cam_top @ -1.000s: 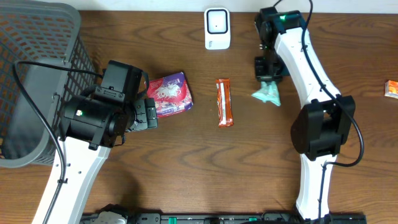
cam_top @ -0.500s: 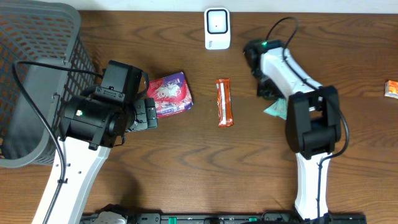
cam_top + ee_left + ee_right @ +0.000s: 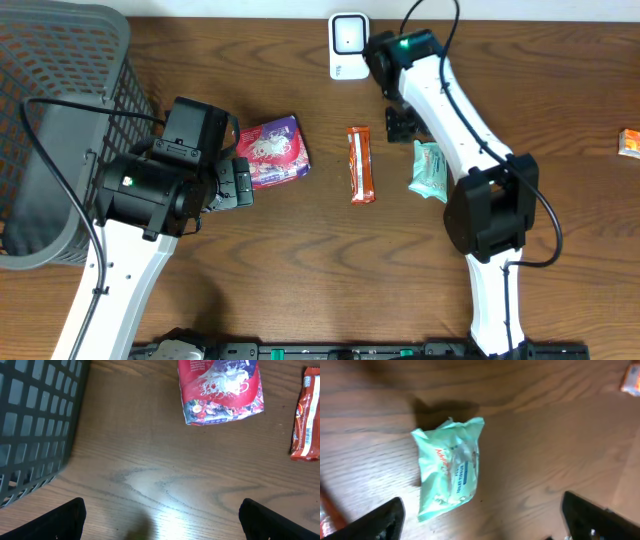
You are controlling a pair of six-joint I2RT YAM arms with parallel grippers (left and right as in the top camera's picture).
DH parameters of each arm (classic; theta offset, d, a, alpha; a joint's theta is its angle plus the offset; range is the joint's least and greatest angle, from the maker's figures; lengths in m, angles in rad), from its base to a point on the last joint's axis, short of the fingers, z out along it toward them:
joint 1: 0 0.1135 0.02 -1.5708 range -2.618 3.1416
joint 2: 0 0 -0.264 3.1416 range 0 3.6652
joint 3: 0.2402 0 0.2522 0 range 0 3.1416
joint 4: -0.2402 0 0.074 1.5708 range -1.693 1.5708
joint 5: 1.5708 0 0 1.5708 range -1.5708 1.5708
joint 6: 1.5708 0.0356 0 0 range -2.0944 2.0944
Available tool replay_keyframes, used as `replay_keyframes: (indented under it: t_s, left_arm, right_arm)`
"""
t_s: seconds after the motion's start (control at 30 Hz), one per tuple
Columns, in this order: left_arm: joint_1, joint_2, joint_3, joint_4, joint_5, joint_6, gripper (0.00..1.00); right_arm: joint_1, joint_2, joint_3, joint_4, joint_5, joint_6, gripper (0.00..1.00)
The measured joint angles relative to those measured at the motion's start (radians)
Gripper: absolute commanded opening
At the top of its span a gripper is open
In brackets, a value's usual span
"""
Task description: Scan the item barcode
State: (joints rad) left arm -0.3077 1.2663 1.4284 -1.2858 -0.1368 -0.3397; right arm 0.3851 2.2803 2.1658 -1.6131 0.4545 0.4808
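Wooden table [image 3: 300, 260] with teal packet [image 3: 430, 170]

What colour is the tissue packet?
The packet is mint green, clearest in the right wrist view.

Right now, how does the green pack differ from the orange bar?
The green pack is pale mint, while the orange bar is orange-red. The pack is short and puffy, and the bar is long, thin and flat. In the overhead view the pack lies to the right of the bar. Both rest on the table, apart, and neither is gripped.
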Motion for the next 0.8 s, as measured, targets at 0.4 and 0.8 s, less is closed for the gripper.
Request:
replay_keyframes:
  t_s: [0.4,0.8]
  left_arm:
    - [0.0,0.001,0.0,0.001,0.0,0.0,0.98]
    - [0.0,0.001,0.0,0.0,0.0,0.0,0.98]
  right_arm:
    - [0.0,0.001,-0.262,0.177,-0.117,-0.038,0.76]
    - [-0.007,-0.027,-0.493,0.4,-0.112,-0.029,0.37]
